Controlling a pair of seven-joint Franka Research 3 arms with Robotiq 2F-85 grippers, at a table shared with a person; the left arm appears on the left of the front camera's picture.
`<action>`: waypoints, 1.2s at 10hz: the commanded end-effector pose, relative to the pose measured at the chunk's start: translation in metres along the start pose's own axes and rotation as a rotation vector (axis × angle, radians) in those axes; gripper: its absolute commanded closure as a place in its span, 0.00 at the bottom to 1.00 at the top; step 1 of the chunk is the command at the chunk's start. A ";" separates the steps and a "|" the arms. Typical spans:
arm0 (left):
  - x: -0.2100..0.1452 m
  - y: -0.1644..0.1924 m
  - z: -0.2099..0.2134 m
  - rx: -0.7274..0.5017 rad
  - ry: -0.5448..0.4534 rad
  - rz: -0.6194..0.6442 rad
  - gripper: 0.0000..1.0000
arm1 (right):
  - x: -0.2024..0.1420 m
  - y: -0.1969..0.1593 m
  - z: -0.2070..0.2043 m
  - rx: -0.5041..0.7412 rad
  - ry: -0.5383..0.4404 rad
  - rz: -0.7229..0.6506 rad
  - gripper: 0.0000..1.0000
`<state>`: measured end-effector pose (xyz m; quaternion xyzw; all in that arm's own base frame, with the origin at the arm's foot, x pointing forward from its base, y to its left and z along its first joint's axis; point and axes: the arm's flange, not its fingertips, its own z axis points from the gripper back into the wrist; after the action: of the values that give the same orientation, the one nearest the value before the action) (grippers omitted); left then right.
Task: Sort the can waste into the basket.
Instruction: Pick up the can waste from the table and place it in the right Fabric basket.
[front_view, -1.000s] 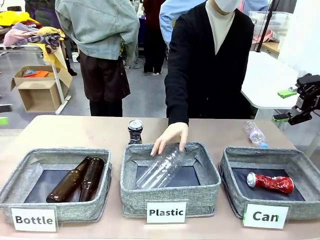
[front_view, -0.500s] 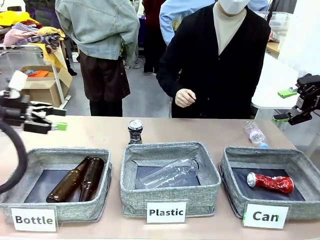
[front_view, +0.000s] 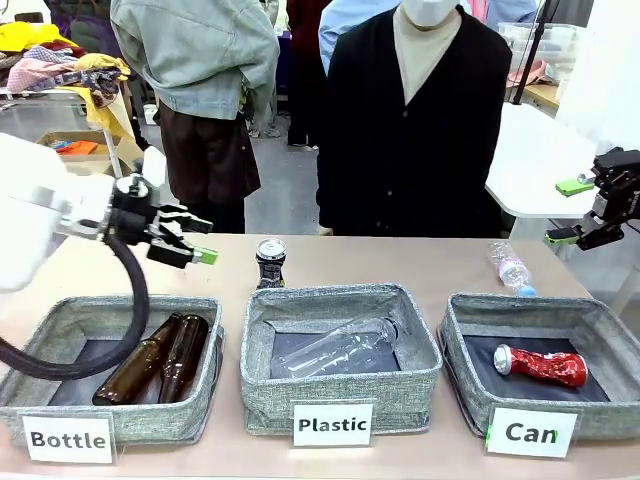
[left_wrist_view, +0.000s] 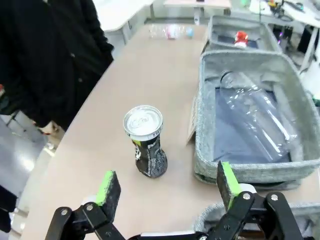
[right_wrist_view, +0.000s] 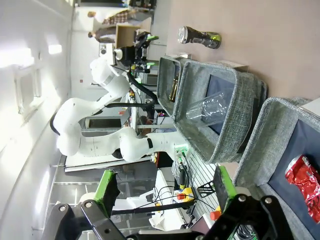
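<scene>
From my remote desk I see the left pincer (front_view: 200, 239) hanging above the surface (front_view: 420, 262) with its jaws wide apart, empty and touching nothing. In the left wrist view the black can (left_wrist_view: 145, 142) stands upright ahead of the spread green fingertips (left_wrist_view: 107, 186), clear of both, just beside the outer wall of the Plastic bin (left_wrist_view: 250, 170), where a clear bottle (left_wrist_view: 255, 112) lies. The right pincer (front_view: 566, 212) is raised off the surface's right end, equally wide and empty. The red can (front_view: 540, 366) lies on its side on the dark floor of the basket (front_view: 600, 415) carded "Can". The black can sits outside it, well apart, behind the middle bin. A person (front_view: 420, 130) stands at the far edge.
</scene>
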<state>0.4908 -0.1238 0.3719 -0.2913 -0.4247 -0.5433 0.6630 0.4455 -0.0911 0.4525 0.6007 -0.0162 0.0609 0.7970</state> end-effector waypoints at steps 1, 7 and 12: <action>-0.002 0.009 -0.027 0.008 0.014 -0.015 0.00 | 0.000 0.001 0.003 0.005 0.010 0.020 0.00; -0.021 0.032 -0.087 -0.046 0.051 0.055 0.00 | 0.000 0.001 0.003 0.005 0.010 0.020 0.00; -0.028 0.054 -0.105 -0.064 -0.007 0.081 0.00 | 0.000 0.001 0.003 0.005 0.010 0.020 0.00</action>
<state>0.5593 -0.1845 0.3032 -0.3125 -0.3884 -0.5431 0.6757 0.4455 -0.0910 0.4525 0.6007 -0.0161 0.0610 0.7970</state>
